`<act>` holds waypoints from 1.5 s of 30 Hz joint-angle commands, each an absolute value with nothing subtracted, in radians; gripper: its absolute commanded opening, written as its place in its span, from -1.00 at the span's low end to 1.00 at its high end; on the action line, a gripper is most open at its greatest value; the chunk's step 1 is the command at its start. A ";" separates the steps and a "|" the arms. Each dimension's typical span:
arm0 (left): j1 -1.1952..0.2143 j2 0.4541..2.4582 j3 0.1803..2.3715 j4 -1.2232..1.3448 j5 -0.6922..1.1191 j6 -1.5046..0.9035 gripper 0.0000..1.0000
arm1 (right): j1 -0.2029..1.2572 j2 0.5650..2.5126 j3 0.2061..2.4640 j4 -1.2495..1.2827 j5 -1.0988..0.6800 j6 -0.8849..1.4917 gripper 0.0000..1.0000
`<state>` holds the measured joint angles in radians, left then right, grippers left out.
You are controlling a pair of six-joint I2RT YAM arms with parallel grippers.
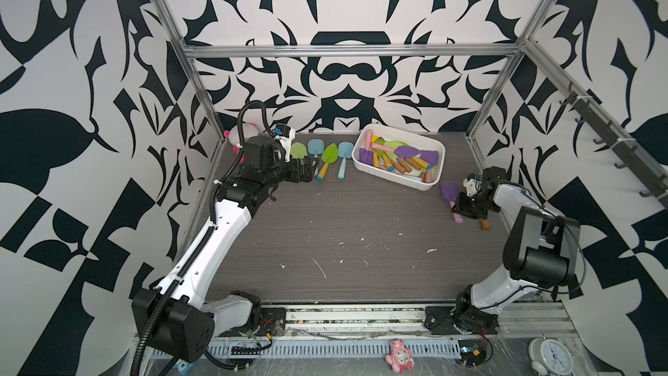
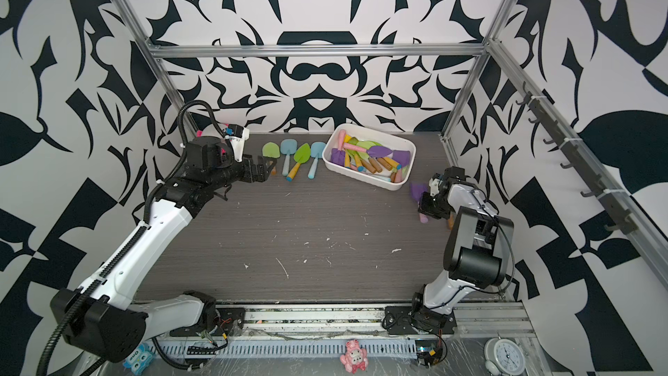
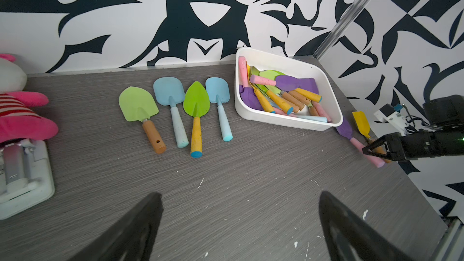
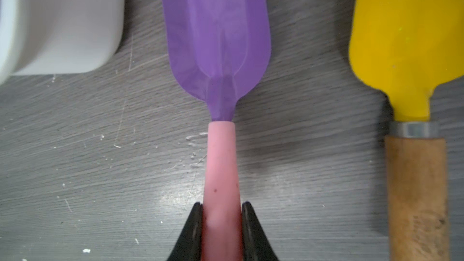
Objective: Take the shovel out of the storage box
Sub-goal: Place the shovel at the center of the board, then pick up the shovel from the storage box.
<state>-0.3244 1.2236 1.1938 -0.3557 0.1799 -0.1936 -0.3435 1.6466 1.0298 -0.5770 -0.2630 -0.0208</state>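
Purple-bladed metal shovel (image 4: 218, 46) with a pink handle sits right of centre in both top views, outside and just beside the shallow white plastic storage box (image 1: 392, 174). It is low at the grey wood-grain table (image 1: 343, 218). The right gripper (image 4: 222, 219) is clamped on its handle. The left gripper (image 3: 239, 194), left of centre, holds nothing, its jaws spread wide.

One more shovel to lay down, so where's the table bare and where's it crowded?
Bare: the wide middle of the table, in front of the row of four shovels and the storage box. Crowded: beside the box, where the right gripper holds the purple shovel next to the yellow shovel.
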 commanded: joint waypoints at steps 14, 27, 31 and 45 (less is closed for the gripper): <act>-0.322 1.211 1.180 -0.339 0.184 -0.196 0.99 | -0.348 1.689 1.000 -0.545 -0.186 -0.098 -0.79; -0.322 1.206 1.209 -0.351 0.177 -0.177 0.99 | -0.347 1.527 1.067 -0.518 -0.193 -0.044 0.23; -0.322 1.202 1.230 -0.358 0.177 -0.167 0.99 | -0.320 1.488 1.138 -0.515 -0.230 -0.012 0.30; -0.322 1.115 1.229 -0.372 0.172 -0.093 0.99 | -0.119 1.529 1.381 -0.535 -0.170 -0.017 0.46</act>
<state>-0.3244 1.1473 1.2079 -0.3607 0.1780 -0.1234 -0.1463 1.5261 1.3350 -0.5484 -0.2062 -0.0254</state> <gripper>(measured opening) 0.994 0.726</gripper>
